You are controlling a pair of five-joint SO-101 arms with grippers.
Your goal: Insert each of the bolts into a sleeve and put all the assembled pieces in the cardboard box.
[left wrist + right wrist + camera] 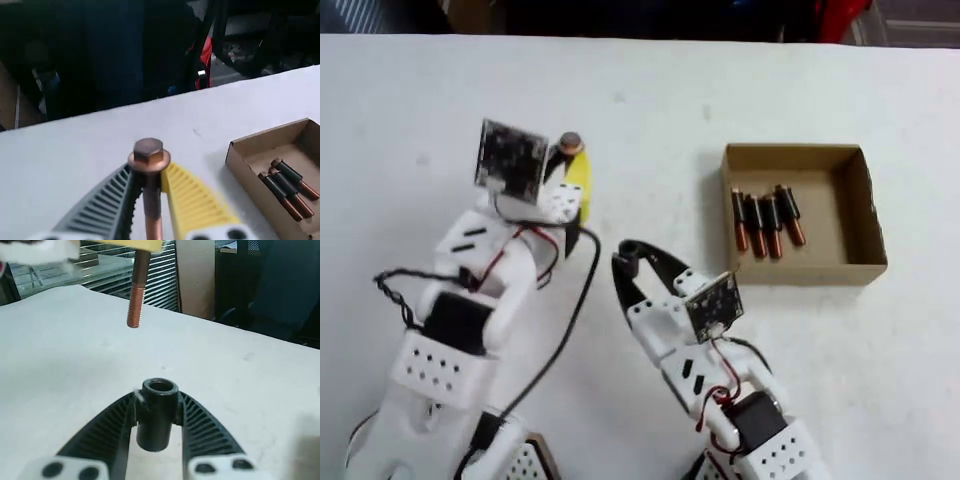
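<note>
A copper bolt (570,142) hangs head-up and upright above the table, with my left gripper (569,170) shut on its shank (151,200). My right gripper (629,256) is shut on a black sleeve (157,412) held upright with its bore facing up. In the right wrist view the bolt's threaded end (135,300) hangs beyond and above the sleeve, apart from it. To the right stands the cardboard box (800,152), with several assembled bolt-and-sleeve pieces (765,222) lying side by side in it.
A black cable (572,310) runs across the table between the two arms. The table's far edge (165,97) lies beyond the left gripper, with dark furniture behind it. White tabletop stretches left of the arms and in front of the box.
</note>
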